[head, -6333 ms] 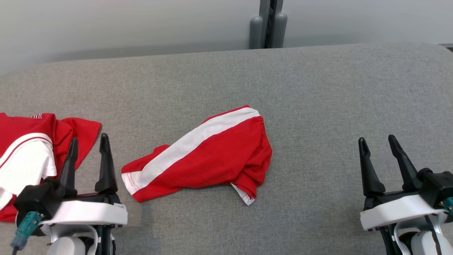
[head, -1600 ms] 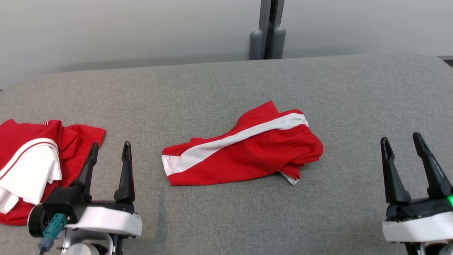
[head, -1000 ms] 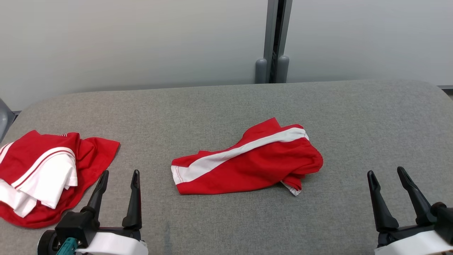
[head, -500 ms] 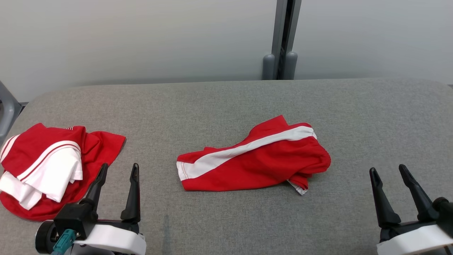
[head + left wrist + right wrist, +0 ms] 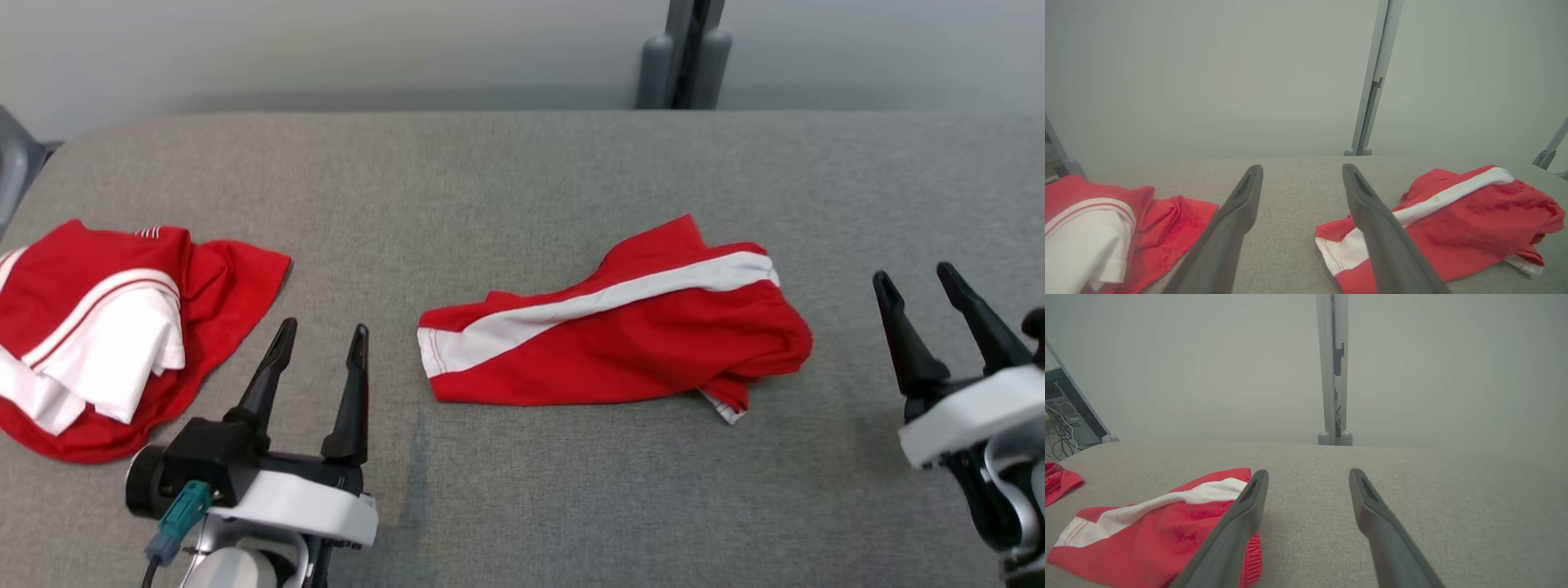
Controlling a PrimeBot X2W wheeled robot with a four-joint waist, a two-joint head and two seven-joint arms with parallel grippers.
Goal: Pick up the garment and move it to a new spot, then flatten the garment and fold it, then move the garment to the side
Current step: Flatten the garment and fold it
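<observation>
Now, from the head view, the camera has tipped down since half a second ago: less wall shows and the whole scene sits higher, so that shift belongs to the view. The garment (image 5: 620,335), red shorts with a white side stripe, lies crumpled near the middle of the grey padded surface (image 5: 522,180) in the same folds as before. The left gripper (image 5: 323,327) stands with its fingers spread wide and empty, between the shorts and a second red and white pile (image 5: 106,327) at the left, touching neither. The right gripper (image 5: 913,273), also spread wide and empty, is clear of the shorts on their right; its tips now reach level with the stripe, where they earlier stood below it. From the left wrist view, the dark fingers (image 5: 1229,228) gape over bare cloth, pile to their left, shorts to their right. From the right wrist view, the parted fingers (image 5: 1380,526) frame bare surface, shorts beside the left one.
</observation>
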